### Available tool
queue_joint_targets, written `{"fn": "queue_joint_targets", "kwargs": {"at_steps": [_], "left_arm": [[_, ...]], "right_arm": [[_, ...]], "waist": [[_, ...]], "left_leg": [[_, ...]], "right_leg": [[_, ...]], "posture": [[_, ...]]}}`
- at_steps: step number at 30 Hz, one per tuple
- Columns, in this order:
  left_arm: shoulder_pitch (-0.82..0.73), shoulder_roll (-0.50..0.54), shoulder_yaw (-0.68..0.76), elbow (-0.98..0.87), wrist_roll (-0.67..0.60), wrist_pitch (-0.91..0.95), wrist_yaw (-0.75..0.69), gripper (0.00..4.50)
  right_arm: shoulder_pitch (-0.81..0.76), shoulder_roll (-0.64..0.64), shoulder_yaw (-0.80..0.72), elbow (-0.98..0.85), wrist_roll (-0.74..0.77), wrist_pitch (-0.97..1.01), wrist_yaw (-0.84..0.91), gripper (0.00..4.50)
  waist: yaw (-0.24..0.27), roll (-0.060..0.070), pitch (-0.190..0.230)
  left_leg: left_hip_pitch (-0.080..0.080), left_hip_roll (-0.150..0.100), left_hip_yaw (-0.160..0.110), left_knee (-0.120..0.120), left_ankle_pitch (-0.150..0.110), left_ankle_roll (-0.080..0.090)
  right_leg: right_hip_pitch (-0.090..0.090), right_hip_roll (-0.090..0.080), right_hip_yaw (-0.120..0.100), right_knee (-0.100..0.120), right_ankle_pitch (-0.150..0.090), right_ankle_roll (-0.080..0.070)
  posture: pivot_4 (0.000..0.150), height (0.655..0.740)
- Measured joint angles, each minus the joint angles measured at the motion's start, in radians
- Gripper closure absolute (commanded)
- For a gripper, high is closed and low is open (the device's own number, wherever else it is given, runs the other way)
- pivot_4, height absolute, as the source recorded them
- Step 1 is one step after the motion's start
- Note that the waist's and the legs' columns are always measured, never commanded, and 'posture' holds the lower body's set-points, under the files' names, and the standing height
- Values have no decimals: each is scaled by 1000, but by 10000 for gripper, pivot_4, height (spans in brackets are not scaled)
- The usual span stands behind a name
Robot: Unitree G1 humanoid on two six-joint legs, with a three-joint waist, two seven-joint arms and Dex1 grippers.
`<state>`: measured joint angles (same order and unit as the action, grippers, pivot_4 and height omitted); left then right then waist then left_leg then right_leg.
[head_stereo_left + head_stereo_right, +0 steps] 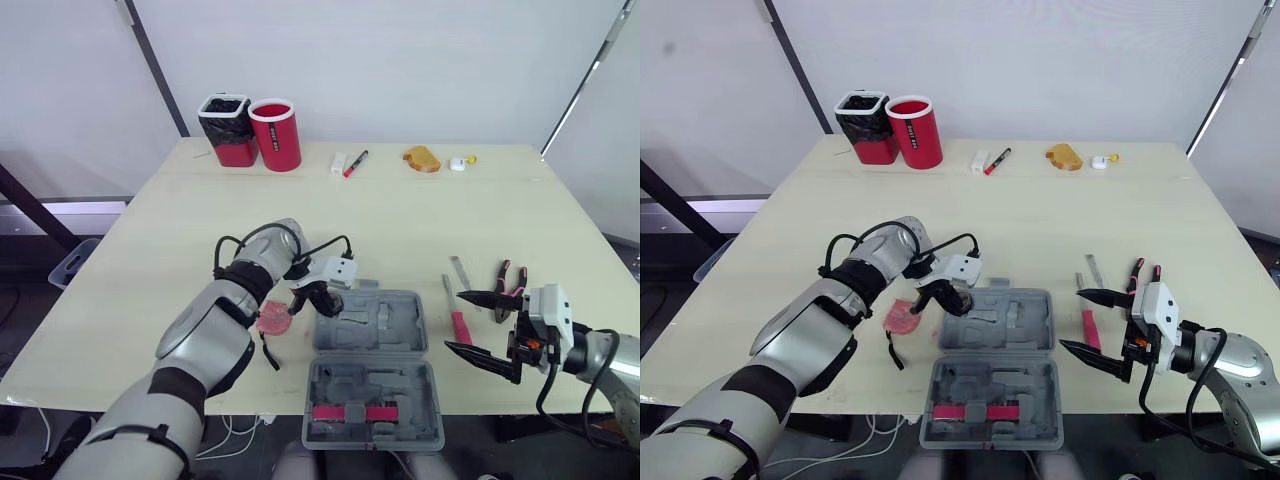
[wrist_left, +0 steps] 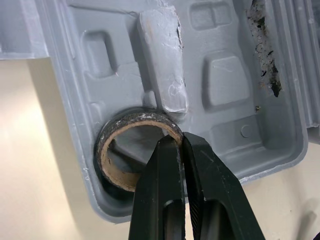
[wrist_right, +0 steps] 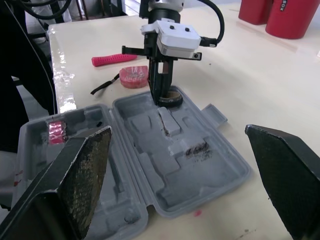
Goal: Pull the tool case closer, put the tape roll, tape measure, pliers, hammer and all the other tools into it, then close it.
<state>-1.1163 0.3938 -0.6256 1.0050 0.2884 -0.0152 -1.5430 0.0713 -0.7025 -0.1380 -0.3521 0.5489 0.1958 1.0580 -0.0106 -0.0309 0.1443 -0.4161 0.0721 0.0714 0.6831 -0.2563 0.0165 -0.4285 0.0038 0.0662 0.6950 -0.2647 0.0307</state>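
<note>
The grey tool case (image 1: 400, 350) lies open at the table's near edge, with a pink strip (image 1: 350, 412) in its near half. My left gripper (image 2: 181, 142) is shut on the wall of the tape roll (image 2: 107, 145), which sits in the far left corner recess of the case (image 3: 200, 165). The red tape measure (image 1: 273, 320) with its black strap lies on the table just left of the case. A pink-handled tool (image 3: 114, 60) lies beyond it. My right gripper (image 1: 455, 322) is open and holds nothing, hovering right of the case over a red-handled tool (image 1: 461, 328). Pliers (image 1: 510, 285) and a metal file (image 1: 460, 272) lie close by.
At the far edge of the table stand a black bin (image 1: 225, 128) and a red cup (image 1: 276, 135). Further right along that edge are a marker (image 1: 355, 163), a white block (image 1: 338, 163), a brown bread-like piece (image 1: 421, 158) and a small white object (image 1: 458, 162).
</note>
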Motion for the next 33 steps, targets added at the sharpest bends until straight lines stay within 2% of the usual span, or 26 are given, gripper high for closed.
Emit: {"fn": "queue_joint_targets", "kwargs": {"at_steps": [8, 12, 13, 15, 17, 20, 28, 33], "left_arm": [[0, 0, 23, 0, 5, -11, -2, 44348], [0, 0, 29, 0, 7, -10, -2, 31554], [0, 0, 29, 0, 7, -10, -2, 26011], [-1, 0, 29, 0, 10, -10, -2, 22514], [-5, 0, 29, 0, 16, -11, 1, 14953], [-8, 0, 30, -3, 23, -11, -8, 929], [-8, 19, 29, -52, 19, 12, -19, 354], [-11, 55, 27, -124, -40, 46, -22, 354]], "right_arm": [[-5, 0, 3, -1, 0, 3, -18, 0], [-8, 0, 4, 2, -4, 0, -18, 0], [-8, 1, 4, 2, -6, -1, -18, 0], [-8, 1, 4, 3, -12, -3, -18, 0], [-8, 2, 4, 4, -14, -3, -18, 0], [-8, 3, 4, 6, -17, -4, -18, 0], [-8, 10, 4, 16, -25, -8, -17, 0], [-8, 19, 4, 20, -33, -17, -16, 0]], "waist": [[0, 0, 0], [0, 0, 0], [0, 0, 0], [0, 0, 0], [0, 0, 0], [0, 0, 0], [0, 0, 0], [-1, 0, 0]], "left_leg": [[0, 0, 0, 0, 0, 0], [0, 0, 0, 0, 0, 0], [0, 0, 0, 0, 0, 0], [0, 0, 0, 0, 0, 0], [0, 0, 0, 0, 0, 0], [0, 0, 0, 0, 0, 0], [0, 0, 0, 0, 0, 0], [0, 0, 0, 0, 0, 0]], "right_leg": [[0, 0, 0, 0, 0, 0], [0, 0, 0, 0, 0, 0], [0, 0, 0, 0, 0, 0], [0, 0, 0, 0, 0, 0], [0, 0, 0, 0, 0, 0], [0, 0, 0, 0, 0, 0], [0, 0, 0, 0, 0, 0], [0, 0, 0, 0, 0, 0]], "posture": [[1500, 7400], [1500, 7400], [1500, 7400], [1500, 7400], [1500, 7400], [1500, 7400], [1500, 7400], [1500, 7400]]}}
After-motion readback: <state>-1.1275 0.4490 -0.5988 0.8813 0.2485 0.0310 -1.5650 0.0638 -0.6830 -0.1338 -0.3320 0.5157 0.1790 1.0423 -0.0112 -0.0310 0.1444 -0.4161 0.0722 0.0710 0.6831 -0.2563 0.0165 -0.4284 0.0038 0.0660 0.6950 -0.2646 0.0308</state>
